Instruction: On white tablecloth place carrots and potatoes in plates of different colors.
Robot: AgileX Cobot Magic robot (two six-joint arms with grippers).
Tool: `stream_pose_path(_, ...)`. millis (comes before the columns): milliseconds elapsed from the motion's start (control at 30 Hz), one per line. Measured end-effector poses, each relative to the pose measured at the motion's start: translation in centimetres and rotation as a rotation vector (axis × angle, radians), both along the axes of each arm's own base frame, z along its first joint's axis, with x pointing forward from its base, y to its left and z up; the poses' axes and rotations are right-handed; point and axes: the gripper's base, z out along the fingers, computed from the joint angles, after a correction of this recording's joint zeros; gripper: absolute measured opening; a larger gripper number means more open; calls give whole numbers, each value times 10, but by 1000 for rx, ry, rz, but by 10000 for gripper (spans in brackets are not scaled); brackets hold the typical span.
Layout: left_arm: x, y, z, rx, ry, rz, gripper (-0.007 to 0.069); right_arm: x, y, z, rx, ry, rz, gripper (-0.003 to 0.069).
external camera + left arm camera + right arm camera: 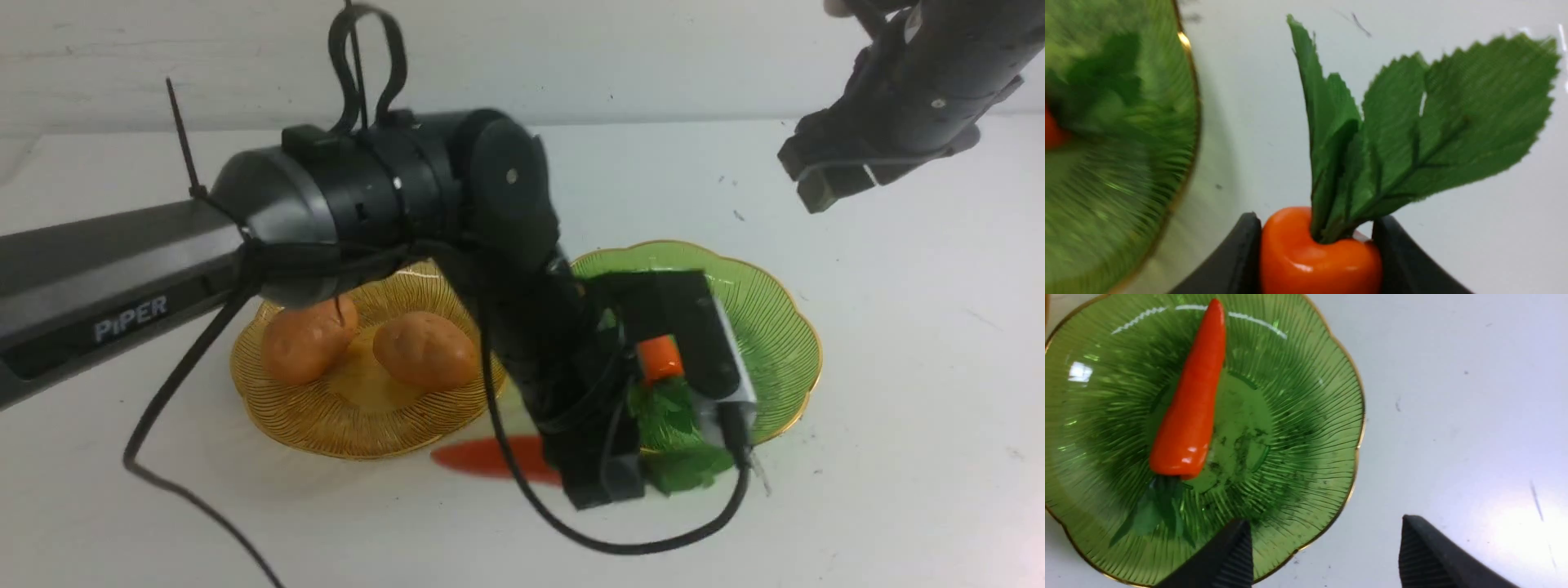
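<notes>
we see the left gripper (1316,220) clamped on a held carrot (1318,269), one finger against each side near the thick orange end, with the leaves fanning out from between them. the carrot is in front of the plates, its tapered end towards our left and its leaves towards our right. in the front view the gripper hides the middle of it, and we cannot tell whether it touches the white tablecloth (898,490) or hangs just above.

the right gripper (1327,522) stands apart, with nothing between its fingers. its camera shows us the plated carrot (1188,404) whole, lying inside the green plate (1306,457), leaves included. from the front we make out only its thick orange end and some leaves through the opening in the left arm (506,245), which also covers a good part of that plate. the left wrist view catches just a blurred bit of the same carrot and its leaves at the edge.

in the amber plate (326,429) we find both potatoes: the left potato (306,343), partly tucked behind the left arm, and the right potato (424,351), in fuller view. the arm also hides the plate's far rim. the right arm (922,90) comes in beyond the green plate, cut off by the picture's edge.
</notes>
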Motion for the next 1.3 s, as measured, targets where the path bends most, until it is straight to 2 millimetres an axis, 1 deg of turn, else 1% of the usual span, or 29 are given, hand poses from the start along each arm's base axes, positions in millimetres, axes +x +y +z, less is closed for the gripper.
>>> stream_pose_path(33,1,-3,4,-3,-21,-8,269,0,-2,1,-1,-3,-5,444)
stream_pose_path(67,4,-11,17,-21,-84,-27,269,-1,-9,5,3,-15,-26,444)
stream_pose_path(133,14,-21,32,-49,-167,-43,269,-3,-24,14,15,-36,-78,444)
stream_pose_path(200,29,-32,40,-77,-247,-86,269,-6,-36,22,23,-57,-113,444)
stream_pose_path(233,41,-41,40,-94,-319,-142,269,-9,-40,27,28,-70,-124,444)
stream_pose_path(300,54,-52,32,-106,-388,-194,269,-15,-49,38,42,-98,-147,444)
stream_pose_path(367,65,-61,15,-103,-435,-247,269,-21,-54,45,53,-114,-157,444)
stream_pose_path(467,80,-70,-14,-98,-489,-271,269,-28,-55,54,66,-135,-159,444)
stream_pose_path(567,89,-78,-29,-135,-533,-258,275,-31,-55,56,80,-140,-157,444)
stream_pose_path(700,100,-86,-30,-208,-636,-186,335,-31,-54,57,86,-138,-156,443)
stream_pose_path(767,106,-88,-31,-229,-683,-143,438,-31,-54,57,87,-138,-156,443)
stream_pose_path(867,108,-89,-39,-224,-672,-136,578,-31,-54,57,89,-137,-156,443)
stream_pose_path(933,108,-89,-40,-222,-668,-137,625,-31,-54,57,89,-136,-156,443)
stream_pose_path(1000,108,-89,-40,-221,-667,-137,648,-31,-54,57,89,-136,-156,443)
stream_pose_path(1100,107,-88,-38,-221,-667,-135,654,-31,-54,57,88,-136,-155,443)
stream_pose_path(1200,105,-87,-31,-229,-642,-111,640,-31,-54,57,88,-136,-155,443)
stream_pose_path(1233,102,-85,-26,-234,-619,-91,621,-31,-54,57,89,-136,-155,443)
stream_pose_path(1300,96,-82,-11,-257,-559,-27,559,-31,-54,57,86,-136,-151,443)
